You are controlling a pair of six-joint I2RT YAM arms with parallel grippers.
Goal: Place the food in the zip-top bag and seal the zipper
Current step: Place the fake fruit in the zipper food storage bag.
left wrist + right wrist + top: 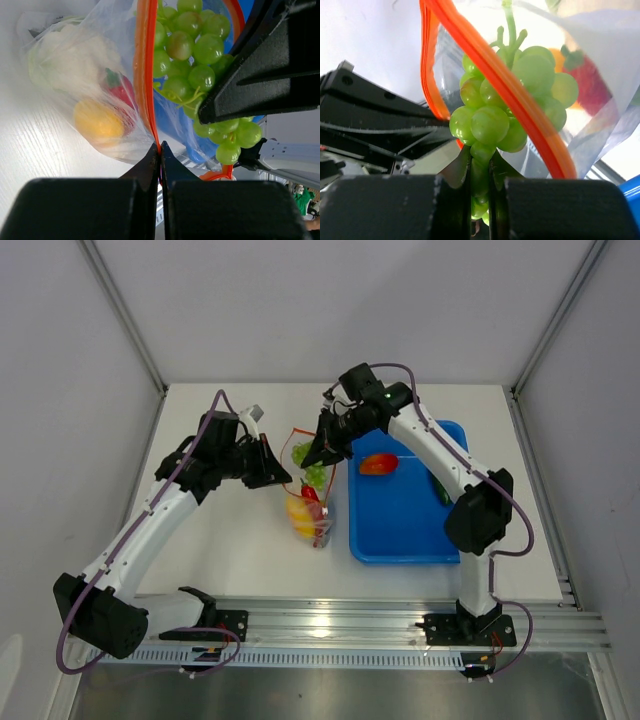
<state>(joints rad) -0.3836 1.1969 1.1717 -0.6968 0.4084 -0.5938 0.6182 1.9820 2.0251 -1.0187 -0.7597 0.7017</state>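
The clear zip-top bag (312,508) stands between both arms, left of the tray. My left gripper (160,146) is shut on the red-orange zipper (144,75) at the mouth's edge, holding it up. My right gripper (481,155) is shut on the green grapes (495,120), which hang at the open mouth with the zipper strip (520,100) crossing in front of them. Through the plastic show white cauliflower (75,55), a red piece (121,90) and a yellow-orange pepper (97,120). In the top view the right gripper (318,452) sits just above the bag, and the left gripper (276,476) is at its left.
A blue tray (400,530) lies right of the bag. On it are a red mango (378,463) and a dark green cucumber (440,490), partly under the right arm. White walls enclose the table at left, back and right.
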